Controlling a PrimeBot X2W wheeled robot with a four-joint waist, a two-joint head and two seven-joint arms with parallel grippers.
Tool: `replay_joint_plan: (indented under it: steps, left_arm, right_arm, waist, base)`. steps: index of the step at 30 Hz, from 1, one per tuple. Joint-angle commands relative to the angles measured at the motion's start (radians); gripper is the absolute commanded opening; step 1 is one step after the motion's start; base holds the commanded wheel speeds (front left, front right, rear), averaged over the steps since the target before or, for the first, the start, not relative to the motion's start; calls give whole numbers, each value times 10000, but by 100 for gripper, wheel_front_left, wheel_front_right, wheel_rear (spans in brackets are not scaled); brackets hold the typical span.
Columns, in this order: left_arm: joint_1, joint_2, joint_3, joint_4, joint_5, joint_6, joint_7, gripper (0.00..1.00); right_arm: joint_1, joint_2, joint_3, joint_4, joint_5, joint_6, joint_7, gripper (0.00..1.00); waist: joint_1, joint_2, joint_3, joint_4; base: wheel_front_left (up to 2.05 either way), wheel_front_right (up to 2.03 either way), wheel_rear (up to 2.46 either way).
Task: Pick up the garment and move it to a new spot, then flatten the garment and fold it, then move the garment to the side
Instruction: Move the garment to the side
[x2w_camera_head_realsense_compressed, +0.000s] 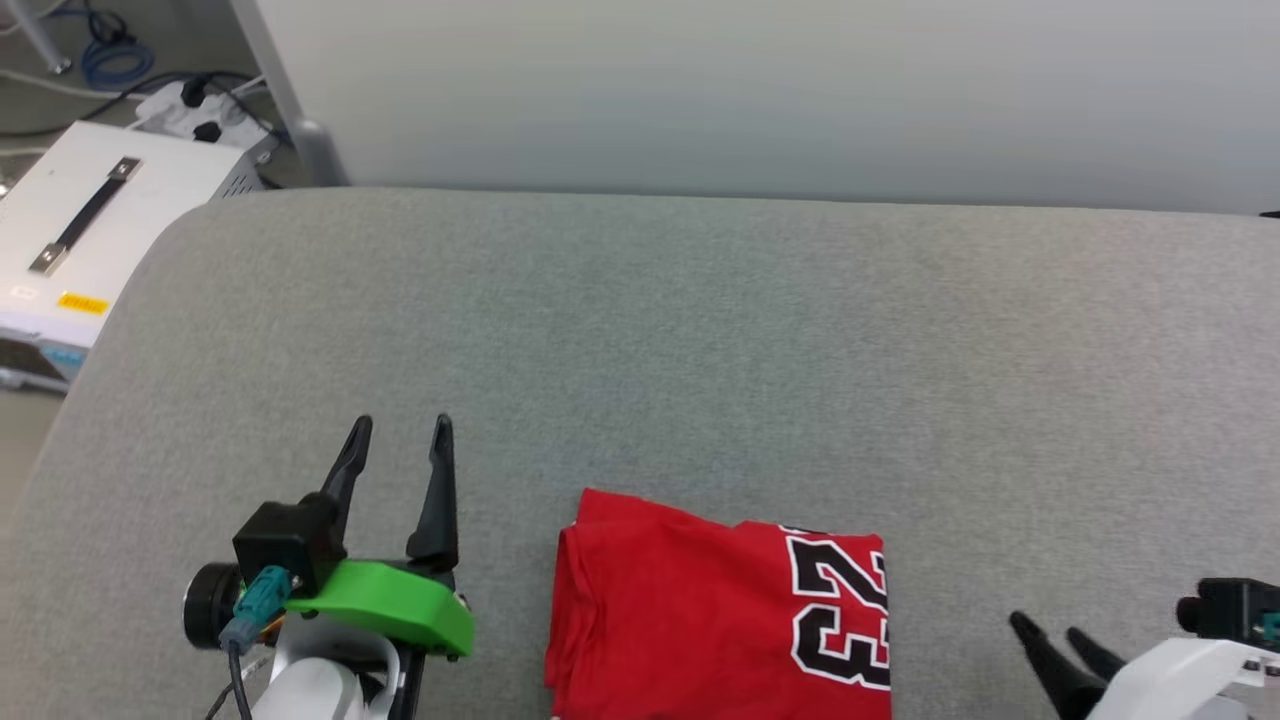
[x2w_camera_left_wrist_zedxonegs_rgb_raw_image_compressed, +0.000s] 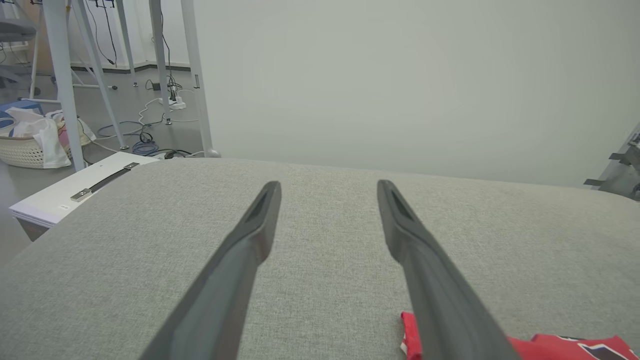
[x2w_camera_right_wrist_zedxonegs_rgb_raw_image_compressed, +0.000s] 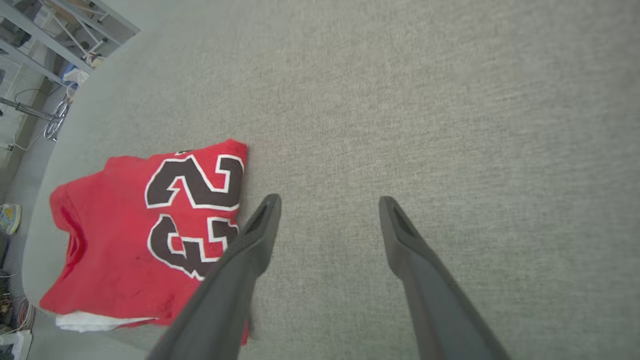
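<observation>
Head view: the garment (x2w_camera_head_realsense_compressed: 700, 610), a red jersey folded into a compact packet with its black-and-white "23" facing up, lies at the near edge of the grey cloth-covered table (x2w_camera_head_realsense_compressed: 700, 330), between the robot's two arms. The left gripper (x2w_camera_head_realsense_compressed: 402, 420) stands just beside the packet's left edge, fingers pointing away from the robot, spread wide and holding nothing. The right gripper (x2w_camera_head_realsense_compressed: 1045, 625) sits near the numbered right edge, its jaws likewise apart and empty. From the left wrist view, the left gripper (x2w_camera_left_wrist_zedxonegs_rgb_raw_image_compressed: 328, 184) points across bare table, the garment (x2w_camera_left_wrist_zedxonegs_rgb_raw_image_compressed: 550, 345) showing as a red corner behind its right finger. In the right wrist view, the right gripper (x2w_camera_right_wrist_zedxonegs_rgb_raw_image_compressed: 329, 198) hovers over the table with the garment (x2w_camera_right_wrist_zedxonegs_rgb_raw_image_compressed: 125, 240) just off its left finger, a strip of white sleeve peeking from under the fold at the table's edge. The packet looks close to square, perhaps slightly longer from near to far. With folding apparently done, the slide to the side looks to be what remains; both arms flank the packet about evenly. On the floor to the left, a woven basket (x2w_camera_left_wrist_zedxonegs_rgb_raw_image_compressed: 20, 152) holds pale cloth, near a white case (x2w_camera_head_realsense_compressed: 100, 210).
</observation>
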Motion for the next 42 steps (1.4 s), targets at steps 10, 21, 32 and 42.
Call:
replay_joint_plan:
  steps: [10,21,32,42]
  left_arm:
    - [-434,-727,408,-82,548,-401,-58,100]
    - [-498,-1217,860,121,966,-800,-58,100]
    - [-90,-1313,1202,280,1244,-966,-58,100]
    - [-3,-1240,1242,-127,1491,-999,-47,100]
  right_arm:
    - [-1054,-271,1522,873,1923,4,1816,100]
    - [-1450,-198,1921,2251,1858,4,2881,0]
    - [-2051,-683,2258,1067,1510,4,2767,0]
    - [-2420,-2019,2015,147,578,4,3244,0]
  waist:
    - [0,0,1257,1238]
    - [0,0,1484,1500]
    - [0,0,805,524]
    - [0,0,1084,-1992]
  base:
    - [0,0,0]
    - [0,0,0]
    - [0,0,0]
    - [0,0,0]
